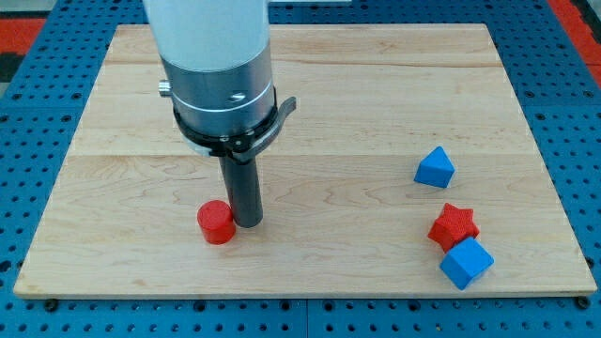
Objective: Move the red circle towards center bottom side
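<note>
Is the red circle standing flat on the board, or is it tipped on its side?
Flat. The red circle shows its round top face upward on the wooden board; my tip stands right beside it, on the view's right.

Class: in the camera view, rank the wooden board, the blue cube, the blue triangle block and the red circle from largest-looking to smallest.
1. Wooden board, by far.
2. Blue cube.
3. Blue triangle block and red circle look about alike, so I won't rank them; the cube also lies nearer the view's bottom, which may flatter it.
</note>
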Motion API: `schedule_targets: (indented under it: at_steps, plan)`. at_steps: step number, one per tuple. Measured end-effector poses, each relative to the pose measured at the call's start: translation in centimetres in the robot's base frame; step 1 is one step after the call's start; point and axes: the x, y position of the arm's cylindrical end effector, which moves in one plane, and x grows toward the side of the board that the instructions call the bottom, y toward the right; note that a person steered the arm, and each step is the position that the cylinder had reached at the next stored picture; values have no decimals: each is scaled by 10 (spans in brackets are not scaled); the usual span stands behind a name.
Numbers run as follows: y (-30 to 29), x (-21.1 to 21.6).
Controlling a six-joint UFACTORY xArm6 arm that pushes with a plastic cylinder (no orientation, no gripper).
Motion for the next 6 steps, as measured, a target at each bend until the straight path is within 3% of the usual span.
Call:
schedule_targets:
  at_steps: [1,2,3,6]
  plan:
    - [57,-28]
    - [47,-59]
    - [46,-62]
    - [-40,-47]
